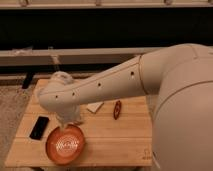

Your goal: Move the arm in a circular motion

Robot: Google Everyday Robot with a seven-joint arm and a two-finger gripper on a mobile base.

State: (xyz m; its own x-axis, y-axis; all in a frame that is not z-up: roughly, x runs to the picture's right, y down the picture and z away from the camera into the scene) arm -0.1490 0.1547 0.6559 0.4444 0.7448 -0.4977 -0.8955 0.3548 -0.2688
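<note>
Arm, gripper over orange bowl

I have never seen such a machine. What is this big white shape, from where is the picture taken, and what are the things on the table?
The big cream-white shape is the arm of a mobile robot: thick tubes and round joints, with the bulkiest part, at the right, nearest the camera. There is only one camera; where it is mounted is not known, but it looks down past the arm onto a wooden table. The arm reaches left across the table and bends down at its far end. There the gripper, its grasping hand, hangs well above an orange bowl; whether it holds anything cannot be seen. On the table also lie a black phone, a small white object and a small red-brown object.
</note>
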